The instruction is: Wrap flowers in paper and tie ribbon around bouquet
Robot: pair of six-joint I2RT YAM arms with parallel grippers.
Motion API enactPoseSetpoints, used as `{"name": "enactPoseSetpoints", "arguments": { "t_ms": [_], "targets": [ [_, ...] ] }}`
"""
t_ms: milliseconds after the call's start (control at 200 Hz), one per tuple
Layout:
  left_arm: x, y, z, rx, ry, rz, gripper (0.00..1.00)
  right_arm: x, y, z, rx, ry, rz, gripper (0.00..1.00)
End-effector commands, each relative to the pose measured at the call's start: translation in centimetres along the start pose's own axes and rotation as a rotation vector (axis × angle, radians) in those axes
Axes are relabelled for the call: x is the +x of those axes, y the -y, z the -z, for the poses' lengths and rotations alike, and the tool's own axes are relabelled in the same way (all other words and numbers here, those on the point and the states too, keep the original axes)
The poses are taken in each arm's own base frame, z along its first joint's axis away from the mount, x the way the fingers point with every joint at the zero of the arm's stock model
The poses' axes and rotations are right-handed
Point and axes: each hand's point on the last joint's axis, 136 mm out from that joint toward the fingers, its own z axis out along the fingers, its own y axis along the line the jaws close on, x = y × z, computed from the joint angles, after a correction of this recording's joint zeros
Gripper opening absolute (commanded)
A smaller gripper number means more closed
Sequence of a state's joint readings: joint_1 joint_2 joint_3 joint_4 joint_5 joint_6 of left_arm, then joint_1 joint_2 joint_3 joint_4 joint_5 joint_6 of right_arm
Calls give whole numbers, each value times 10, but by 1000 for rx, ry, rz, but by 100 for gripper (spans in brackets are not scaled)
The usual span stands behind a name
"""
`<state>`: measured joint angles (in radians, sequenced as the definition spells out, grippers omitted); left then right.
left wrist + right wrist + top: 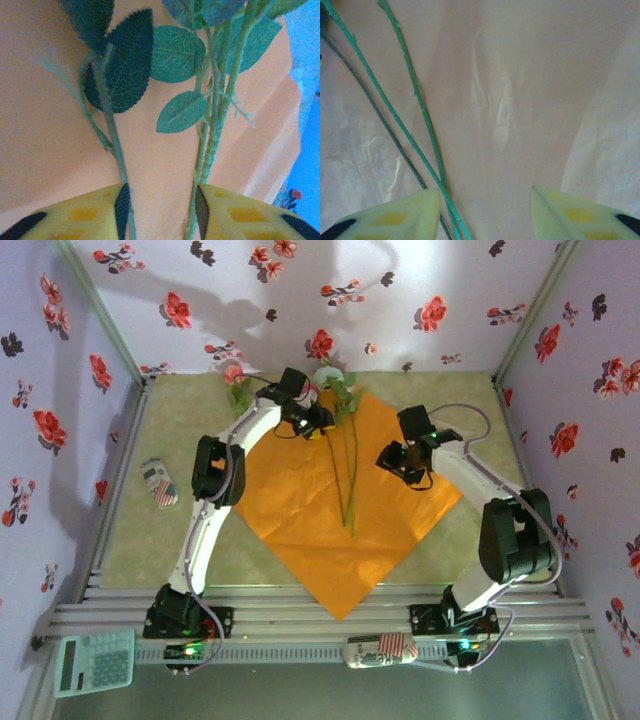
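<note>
Left end effector (161,205) is parked over the leafy upper part of the flowers (350,465). Its jaws are apart, with stems running along the inside of each finger but nothing pinched. Right end effector (485,200) is spread open too, over bare paper (300,505) at roughly 3 o'clock of the stems. Flowers lie blooms at 12, stem ends at 6, down the middle of the orange sheet, which sits cornerwise on the worktop (150,530). My guess is that's so a side corner folds over easily. Wrapping's not started.
</note>
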<state>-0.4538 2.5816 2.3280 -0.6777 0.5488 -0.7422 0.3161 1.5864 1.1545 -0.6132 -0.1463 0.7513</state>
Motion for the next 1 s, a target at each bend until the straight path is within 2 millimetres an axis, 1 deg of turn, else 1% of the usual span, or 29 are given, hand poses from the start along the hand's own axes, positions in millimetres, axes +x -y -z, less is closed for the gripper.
{"name": "enactPoseSetpoints", "arguments": {
  "t_ms": [0, 55, 90, 180, 255, 305, 395, 435, 475, 525, 585, 680, 730, 790, 865, 925, 995],
  "targets": [
    [-7, 17, 36, -63, 62, -75, 53, 1, -6, 6, -45, 4, 1, 51],
    [-10, 20, 62, -132, 112, -99, 60, -1, -10, 8, -71, 14, 10, 52],
    [-10, 16, 80, -196, 139, -109, 65, -2, -15, 10, -97, 22, 18, 52],
    [-7, -1, 123, -346, 175, -120, 69, -4, -30, 15, -182, 43, 42, 53],
    [-6, -24, 157, -481, 192, -124, 69, -5, -36, 18, -219, 52, 55, 53],
    [-9, -43, 177, -557, 202, -118, 69, -5, -38, 19, -228, 56, 58, 53],
    [-19, -84, 206, -667, 218, -102, 69, -5, -39, 18, -231, 56, 57, 53],
    [-26, -104, 212, -703, 217, -100, 69, -6, -39, 18, -232, 56, 56, 53],
    [-32, -122, 216, -731, 214, -102, 67, -6, -40, 19, -235, 58, 55, 53],
    [-41, -139, 215, -754, 202, -129, 63, -6, -41, 20, -235, 59, 55, 53],
    [-53, -160, 216, -810, 193, -159, 61, -7, -42, 23, -233, 62, 56, 53],
    [-65, -186, 209, -886, 177, -188, 61, -8, -44, 26, -233, 64, 55, 53],
    [-69, -198, 200, -906, 166, -191, 63, -9, -49, 30, -254, 72, 55, 53],
    [-73, -205, 188, -900, 162, -186, 63, -11, -60, 38, -305, 88, 67, 54],
    [-78, -206, 175, -865, 170, -193, 63, -13, -71, 46, -358, 100, 73, 56],
    [-82, -207, 169, -849, 178, -195, 63, -14, -73, 48, -367, 102, 71, 56],
    [-85, -208, 164, -835, 189, -197, 63, -13, -70, 48, -349, 97, 67, 56]
  ]
}}
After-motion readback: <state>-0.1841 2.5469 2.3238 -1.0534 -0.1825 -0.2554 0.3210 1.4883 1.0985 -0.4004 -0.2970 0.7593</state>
